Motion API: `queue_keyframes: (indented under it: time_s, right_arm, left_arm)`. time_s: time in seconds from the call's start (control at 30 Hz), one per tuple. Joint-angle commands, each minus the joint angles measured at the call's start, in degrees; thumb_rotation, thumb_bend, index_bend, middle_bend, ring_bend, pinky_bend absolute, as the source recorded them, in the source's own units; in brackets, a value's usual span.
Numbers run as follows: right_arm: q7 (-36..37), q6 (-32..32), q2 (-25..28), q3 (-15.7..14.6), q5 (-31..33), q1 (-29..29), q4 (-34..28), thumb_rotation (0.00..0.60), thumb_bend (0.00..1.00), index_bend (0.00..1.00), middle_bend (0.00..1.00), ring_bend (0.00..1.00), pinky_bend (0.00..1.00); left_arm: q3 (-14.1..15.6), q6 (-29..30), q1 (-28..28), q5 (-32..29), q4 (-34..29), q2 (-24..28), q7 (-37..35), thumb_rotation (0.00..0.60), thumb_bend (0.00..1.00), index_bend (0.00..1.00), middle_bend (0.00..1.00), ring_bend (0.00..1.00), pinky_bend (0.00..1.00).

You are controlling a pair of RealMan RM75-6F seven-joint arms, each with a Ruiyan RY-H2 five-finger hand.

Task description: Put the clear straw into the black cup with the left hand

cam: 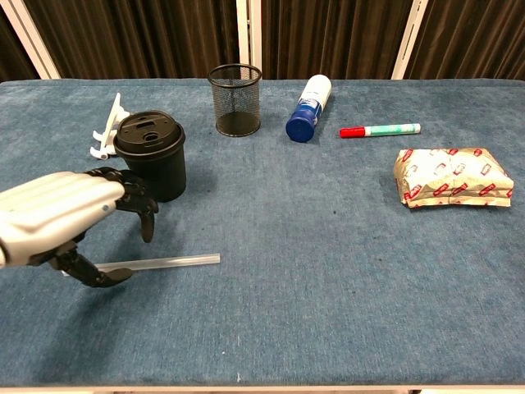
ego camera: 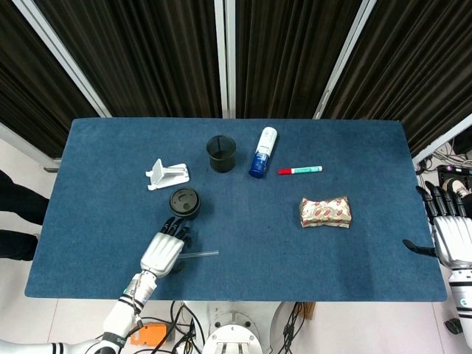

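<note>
The clear straw [ego camera: 203, 254] [cam: 168, 262] lies flat near the table's front left. My left hand [ego camera: 164, 252] [cam: 67, 218] hovers over the straw's left end with fingers apart and curved downward; nothing is held in it. The thumb tip sits close to the straw in the chest view; contact cannot be told. The black lidded cup [ego camera: 184, 203] [cam: 151, 156] stands upright just beyond the hand. A black mesh cup [ego camera: 220, 153] [cam: 235, 100] stands further back. My right hand [ego camera: 450, 236] stays open off the table's right edge, seen only in the head view.
A white plastic stand [ego camera: 167, 175] [cam: 105, 131] lies left of the lidded cup. A blue-and-white bottle [ego camera: 262, 153] [cam: 309, 107], a red-capped marker [ego camera: 299, 170] [cam: 380, 130] and a wrapped snack pack [ego camera: 324, 212] [cam: 451, 177] lie on the right half of the blue table [ego camera: 258, 243].
</note>
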Motion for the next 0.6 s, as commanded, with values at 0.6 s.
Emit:
queue_keyframes:
  time_s: [0.6]
  right_arm:
    - [0.77,-0.75,-0.74,-0.05,0.62,0.10,1.13,0.600,0.03,0.00,0.01,0.00,0.02]
  left_arm:
    - [0.46,1.93,-4.20,-7.82,3.35,-5.82,6.33,0.600,0.26,0.48,0.22,0.04,0.00]
